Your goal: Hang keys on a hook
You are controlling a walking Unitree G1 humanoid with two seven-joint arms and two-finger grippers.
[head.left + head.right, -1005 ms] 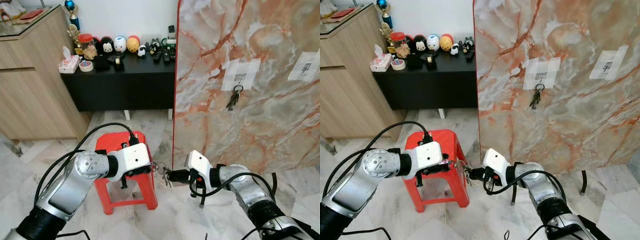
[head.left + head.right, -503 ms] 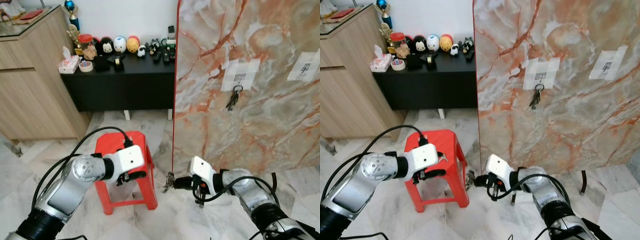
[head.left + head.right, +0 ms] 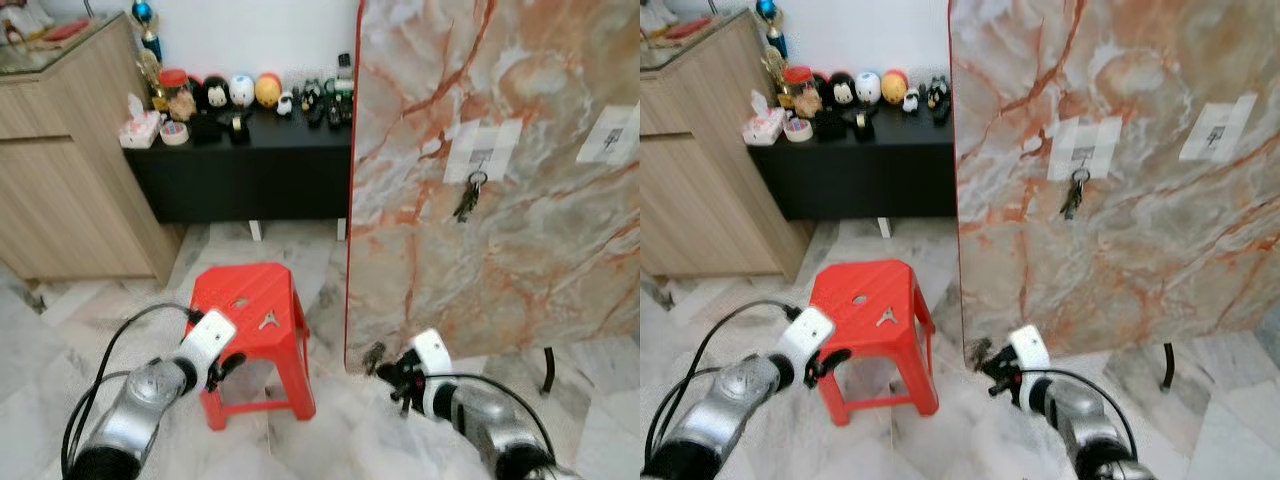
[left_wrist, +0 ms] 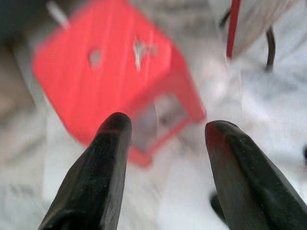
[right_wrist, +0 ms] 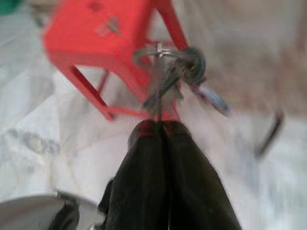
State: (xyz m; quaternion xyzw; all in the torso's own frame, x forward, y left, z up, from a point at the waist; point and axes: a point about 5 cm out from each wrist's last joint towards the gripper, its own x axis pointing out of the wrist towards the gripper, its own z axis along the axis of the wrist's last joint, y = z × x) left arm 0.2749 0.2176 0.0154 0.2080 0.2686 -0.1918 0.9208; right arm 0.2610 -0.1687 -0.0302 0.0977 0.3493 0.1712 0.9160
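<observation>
A: What's the biggest thing here?

B: The tall marble-patterned panel veined in orange (image 3: 500, 180). It carries two white taped patches, each with a small hook; a dark bunch of hung keys (image 3: 467, 198) dangles straight down from the nearer one. Any print on the patches is too small to read.

A: And lower down?

B: A red plastic stool (image 3: 253, 325) on the pale marble floor, just beside the panel's edge, with a small silver key (image 3: 267, 320) lying flat on its seat.

A: Where is the bunch of keys on a metal ring (image 5: 178, 72)?

B: Low, near the panel's foot, pinched in the right gripper (image 5: 160, 125), whose black fingers are pressed together on it. The bunch sticks out beyond the fingertips, roughly along their line, blurred.

A: The other claw?

B: The left gripper (image 4: 163, 132) hangs by the stool, fingers spread wide, holding nothing.
</observation>
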